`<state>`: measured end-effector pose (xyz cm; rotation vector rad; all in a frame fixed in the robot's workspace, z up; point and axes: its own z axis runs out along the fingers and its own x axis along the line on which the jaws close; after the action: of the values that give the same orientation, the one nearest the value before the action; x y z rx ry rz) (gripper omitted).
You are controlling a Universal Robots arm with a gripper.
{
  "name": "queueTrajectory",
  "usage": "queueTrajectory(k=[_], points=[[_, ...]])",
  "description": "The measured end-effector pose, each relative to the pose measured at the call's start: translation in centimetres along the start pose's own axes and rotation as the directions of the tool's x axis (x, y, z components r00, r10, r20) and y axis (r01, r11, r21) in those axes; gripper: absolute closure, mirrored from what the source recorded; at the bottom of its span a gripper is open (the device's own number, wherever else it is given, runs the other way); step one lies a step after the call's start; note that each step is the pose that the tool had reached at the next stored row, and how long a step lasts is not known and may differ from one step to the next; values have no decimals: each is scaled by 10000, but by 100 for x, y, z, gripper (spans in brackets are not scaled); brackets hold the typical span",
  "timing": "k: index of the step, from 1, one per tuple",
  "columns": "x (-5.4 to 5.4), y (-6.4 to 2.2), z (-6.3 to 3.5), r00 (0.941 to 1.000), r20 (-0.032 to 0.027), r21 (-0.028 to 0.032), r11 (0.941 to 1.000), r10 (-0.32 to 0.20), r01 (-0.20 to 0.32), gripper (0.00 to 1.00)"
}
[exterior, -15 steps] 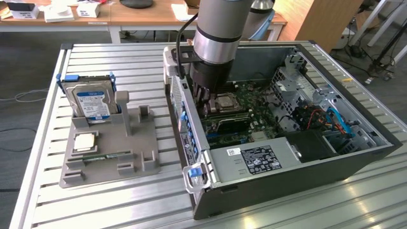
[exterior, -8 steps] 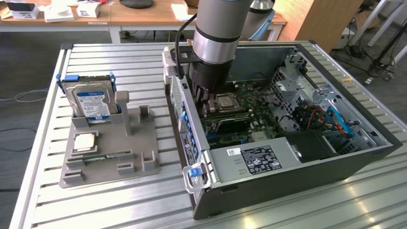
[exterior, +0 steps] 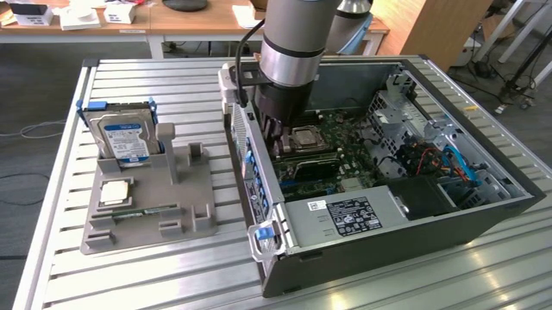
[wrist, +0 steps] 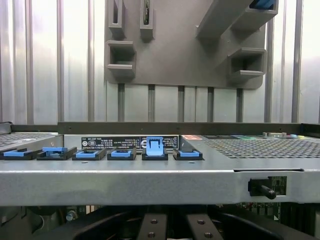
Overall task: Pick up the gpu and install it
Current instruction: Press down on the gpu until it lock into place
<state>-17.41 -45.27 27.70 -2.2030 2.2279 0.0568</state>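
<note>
Gripper (exterior: 278, 143) is lowered into the open computer case (exterior: 483, 213), just inside its rear wall and over the motherboard (exterior: 332, 158); fingers (wrist: 152, 226) are seen drawn together below the row of blue slot latches (wrist: 120, 153). The gpu's location cannot be told: the spot under the fingers is hidden by the arm. The hard drive (exterior: 123, 137) is seated in the grey holder (exterior: 185, 194) on the table (exterior: 129, 278).
</note>
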Motion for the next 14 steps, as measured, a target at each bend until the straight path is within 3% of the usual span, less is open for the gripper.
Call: queueTrajectory(k=[14], points=[[0, 25, 1, 10000, 4, 11, 10000, 0, 0, 89]])
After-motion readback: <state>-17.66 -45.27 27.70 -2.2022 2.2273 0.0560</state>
